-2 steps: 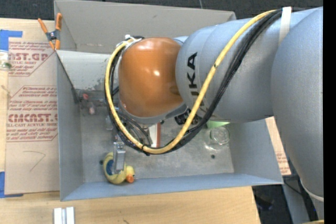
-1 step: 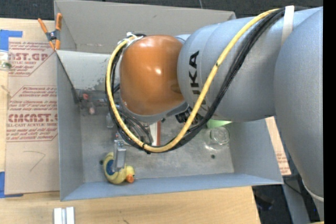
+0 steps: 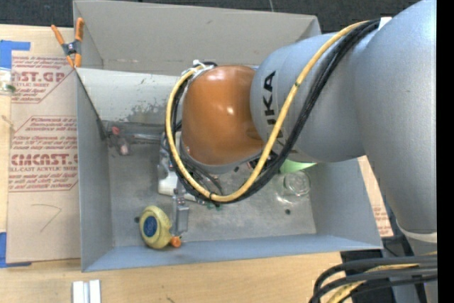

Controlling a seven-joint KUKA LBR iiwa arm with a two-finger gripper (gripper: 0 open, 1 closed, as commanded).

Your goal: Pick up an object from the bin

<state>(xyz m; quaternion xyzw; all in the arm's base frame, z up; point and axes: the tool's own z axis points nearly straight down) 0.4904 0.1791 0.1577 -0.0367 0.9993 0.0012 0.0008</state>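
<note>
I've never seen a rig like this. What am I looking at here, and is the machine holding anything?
One camera looks down into a grey metal bin. The big grey limb coming in from the right is a robot arm; the orange dome and the cables are parts of it. Its gripper hangs low near the bin's front, beside a yellow tape measure. Also loose in the bin are a clear tube at the left, and a clear glass piece and a green thing at the right. Whether it holds anything cannot be told.
</note>
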